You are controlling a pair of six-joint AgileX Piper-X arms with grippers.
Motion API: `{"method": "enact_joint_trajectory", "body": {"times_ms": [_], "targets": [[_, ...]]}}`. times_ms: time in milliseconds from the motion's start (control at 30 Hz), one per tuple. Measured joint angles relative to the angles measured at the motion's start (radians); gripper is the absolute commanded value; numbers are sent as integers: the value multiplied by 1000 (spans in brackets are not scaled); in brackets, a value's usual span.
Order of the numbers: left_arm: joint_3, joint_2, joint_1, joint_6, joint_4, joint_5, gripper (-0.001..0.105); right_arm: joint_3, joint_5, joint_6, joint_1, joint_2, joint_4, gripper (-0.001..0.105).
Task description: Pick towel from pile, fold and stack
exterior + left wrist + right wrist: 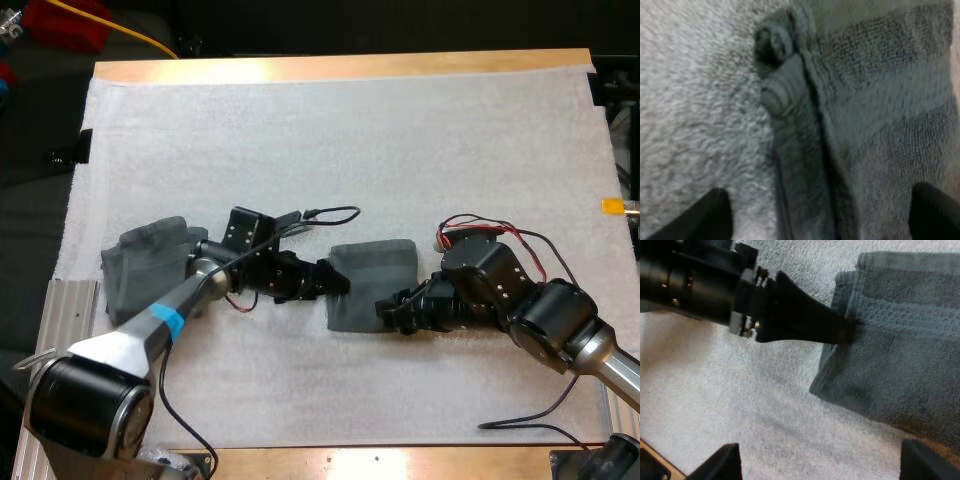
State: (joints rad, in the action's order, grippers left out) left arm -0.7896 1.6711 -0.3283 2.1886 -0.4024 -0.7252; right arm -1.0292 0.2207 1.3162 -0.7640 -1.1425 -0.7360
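Note:
A folded dark grey-green towel [372, 282] lies at the middle of the mat. My left gripper [338, 281] is at its left edge. In the left wrist view the gripper [825, 215] is open, its fingers [715, 215] wide apart over the towel's layered edge [800, 150]. My right gripper [386, 312] is at the towel's near right corner. It is open too [825, 462], raised well over the mat, with nothing between its fingers [722, 462]. From there the left gripper's tip [840, 330] touches the towel's edge.
A second dark grey-green towel [145, 262] lies folded at the mat's left side, partly behind my left arm. The white mat [330, 130] stretches bare toward the far side. A metal rail [60, 310] runs along the near left table edge.

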Motion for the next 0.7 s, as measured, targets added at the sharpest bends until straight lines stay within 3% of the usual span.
{"method": "enact_joint_trajectory", "body": {"times_ms": [500, 600, 700], "targets": [[-96, 74, -162, 61, 1, -8, 69, 0, 0, 0, 0, 0, 0, 63], [-96, 74, -170, 62, 3, -8, 56, 0, 0, 0, 0, 0, 0, 63], [-96, 75, -170, 63, -8, -8, 34, 0, 0, 0, 0, 0, 0, 63]]}}
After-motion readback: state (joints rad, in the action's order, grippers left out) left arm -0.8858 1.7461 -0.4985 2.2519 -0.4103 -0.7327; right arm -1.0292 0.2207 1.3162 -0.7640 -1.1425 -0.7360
